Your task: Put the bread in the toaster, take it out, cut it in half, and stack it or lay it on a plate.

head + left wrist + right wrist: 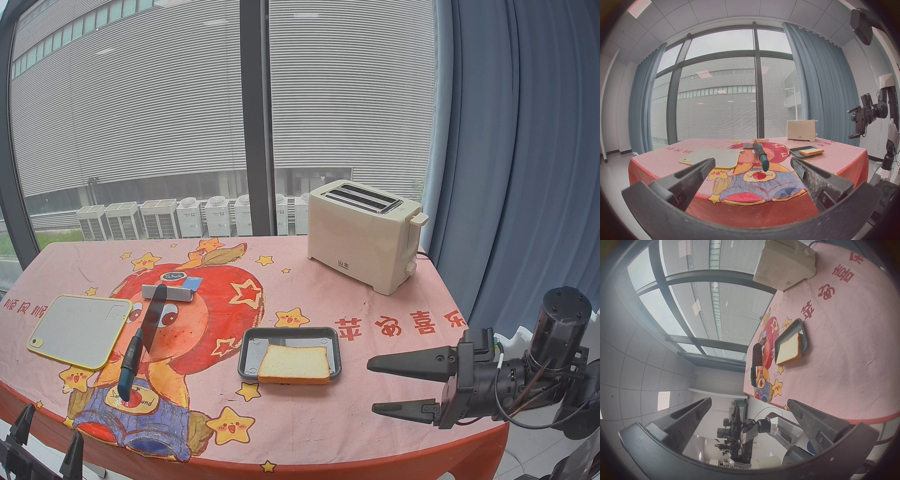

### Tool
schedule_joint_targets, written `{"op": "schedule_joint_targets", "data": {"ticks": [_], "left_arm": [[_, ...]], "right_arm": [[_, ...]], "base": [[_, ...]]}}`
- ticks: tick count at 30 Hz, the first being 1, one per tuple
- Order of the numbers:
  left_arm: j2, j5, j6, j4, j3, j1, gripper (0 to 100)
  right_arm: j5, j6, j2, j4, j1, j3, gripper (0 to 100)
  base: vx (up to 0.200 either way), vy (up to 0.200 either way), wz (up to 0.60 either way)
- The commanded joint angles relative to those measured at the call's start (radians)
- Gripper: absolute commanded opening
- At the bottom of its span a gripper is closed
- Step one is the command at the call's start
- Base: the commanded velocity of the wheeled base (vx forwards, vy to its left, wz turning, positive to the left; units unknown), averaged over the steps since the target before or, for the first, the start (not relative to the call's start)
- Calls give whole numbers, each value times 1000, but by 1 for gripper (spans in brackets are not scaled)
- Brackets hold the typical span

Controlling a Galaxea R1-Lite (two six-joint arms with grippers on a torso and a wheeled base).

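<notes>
glossy plastic toaster (364,232), matt cloth tablecloth (387,362), porous bread (294,364)

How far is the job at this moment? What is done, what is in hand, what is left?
Nothing looks done: the bread slice lies whole on the black tray, and the toaster slots look empty. Nothing is in hand: the right gripper is open by the table's right edge, the left gripper open before its near edge. Toasting, cutting with the knife and plating are left.

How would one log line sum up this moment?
bread: on black tray | toaster: slots empty | knife: beside cutting board | left gripper: open | right gripper: open
</notes>
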State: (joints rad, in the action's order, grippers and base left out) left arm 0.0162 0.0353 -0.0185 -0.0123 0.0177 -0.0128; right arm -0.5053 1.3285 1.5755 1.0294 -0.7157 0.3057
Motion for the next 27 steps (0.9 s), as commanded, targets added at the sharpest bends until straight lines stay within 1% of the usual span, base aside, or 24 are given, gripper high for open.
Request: {"op": "schedule_joint_targets", "data": {"ticks": [1, 3, 8, 14, 19, 22, 26, 27], "left_arm": [[-5, 0, 0, 0, -13, 0, 100], [-5, 0, 0, 0, -15, 0, 100], [-5, 0, 0, 0, -15, 0, 100], [-5, 0, 0, 0, -15, 0, 100], [-5, 0, 0, 0, -15, 0, 100], [-5, 0, 0, 0, -15, 0, 100], [-5, 0, 0, 0, -15, 0, 100], [-5, 0, 0, 0, -15, 0, 100]], "right_arm": [[1, 1, 95, 14, -7, 26, 100], [1, 5, 109, 14, -7, 38, 100], [1, 34, 150, 15, -5, 82, 100], [1, 35, 179, 14, -4, 101, 100], [2, 40, 236, 0, -1, 142, 100], [2, 58, 259, 0, 2, 156, 100], [5, 101, 261, -9, 9, 177, 100], [5, 104, 259, -11, 9, 179, 100]], "base": [[0, 0, 0], [0, 0, 0], [0, 0, 0], [0, 0, 0], [0, 0, 0], [0, 0, 0], [0, 0, 0], [0, 0, 0]]}}
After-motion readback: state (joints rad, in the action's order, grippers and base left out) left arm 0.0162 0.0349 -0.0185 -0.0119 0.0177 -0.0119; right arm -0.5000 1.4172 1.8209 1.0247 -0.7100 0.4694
